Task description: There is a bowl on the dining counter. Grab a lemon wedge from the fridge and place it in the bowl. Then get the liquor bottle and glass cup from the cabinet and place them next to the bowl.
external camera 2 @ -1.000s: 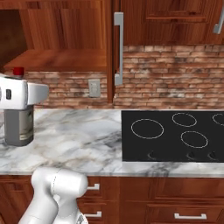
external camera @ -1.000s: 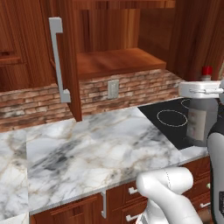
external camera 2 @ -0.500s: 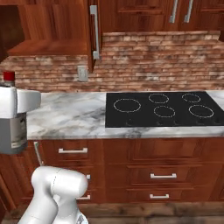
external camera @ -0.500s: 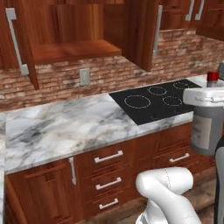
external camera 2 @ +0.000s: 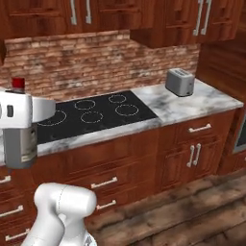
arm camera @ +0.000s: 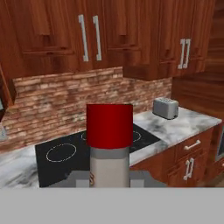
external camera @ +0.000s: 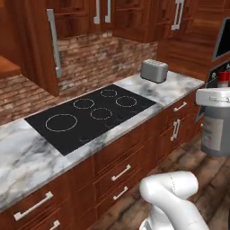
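The liquor bottle (external camera: 215,134) is a grey bottle with a pale label and a red cap. It hangs upright in the air at the right edge of the left base view. My gripper (external camera: 214,97) is shut on its neck just below the cap. From the other side the liquor bottle (external camera 2: 20,146) hangs at the left edge under my gripper (external camera 2: 19,109). In the hand view the liquor bottle (arm camera: 109,127) rises in the middle, red cap uppermost. The bowl, the lemon wedge and the glass cup are out of view.
A marble counter (external camera: 27,157) carries a black cooktop (external camera: 90,114) and a silver toaster (external camera: 154,70). Wooden drawers (external camera 2: 110,166) sit below, closed upper cabinets (external camera 2: 144,17) above. An open cabinet door (external camera: 42,45) juts out at left. Wood floor (external camera 2: 192,211) lies ahead.
The whole picture has shifted: the base has backed off and swung along the counter, so cooktop, toaster and floor now show. The bottle stays in the gripper.
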You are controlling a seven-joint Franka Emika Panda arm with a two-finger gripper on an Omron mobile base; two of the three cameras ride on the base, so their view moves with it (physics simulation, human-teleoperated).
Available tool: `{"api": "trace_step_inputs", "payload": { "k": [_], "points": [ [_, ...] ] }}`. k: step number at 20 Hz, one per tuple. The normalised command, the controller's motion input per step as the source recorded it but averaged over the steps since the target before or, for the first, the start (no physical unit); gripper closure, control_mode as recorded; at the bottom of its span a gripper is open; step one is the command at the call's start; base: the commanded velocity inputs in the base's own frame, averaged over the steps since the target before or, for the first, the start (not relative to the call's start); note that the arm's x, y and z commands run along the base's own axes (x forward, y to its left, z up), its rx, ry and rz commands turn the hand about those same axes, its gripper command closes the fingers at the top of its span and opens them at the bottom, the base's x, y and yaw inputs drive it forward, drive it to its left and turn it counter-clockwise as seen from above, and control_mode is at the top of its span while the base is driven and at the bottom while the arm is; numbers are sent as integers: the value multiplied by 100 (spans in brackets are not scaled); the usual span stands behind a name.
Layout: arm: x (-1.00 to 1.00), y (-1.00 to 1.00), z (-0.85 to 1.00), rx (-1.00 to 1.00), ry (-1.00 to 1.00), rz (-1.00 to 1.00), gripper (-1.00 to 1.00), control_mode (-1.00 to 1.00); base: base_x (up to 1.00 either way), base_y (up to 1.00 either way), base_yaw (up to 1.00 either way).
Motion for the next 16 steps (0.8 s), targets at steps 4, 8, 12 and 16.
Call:
{"api": "trace_step_inputs", "payload": {
  "k": [4, 8, 12, 16],
  "points": [
    [0, 0, 0, 0, 0, 0, 100, 100, 0, -72, -79],
    [0, 0, 0, 0, 0, 0, 100, 100, 0, -83, -77],
    [0, 0, 0, 0, 0, 0, 100, 100, 0, -96, -75],
    [0, 0, 0, 0, 0, 0, 100, 100, 5, -100, -69]
  ]
}}
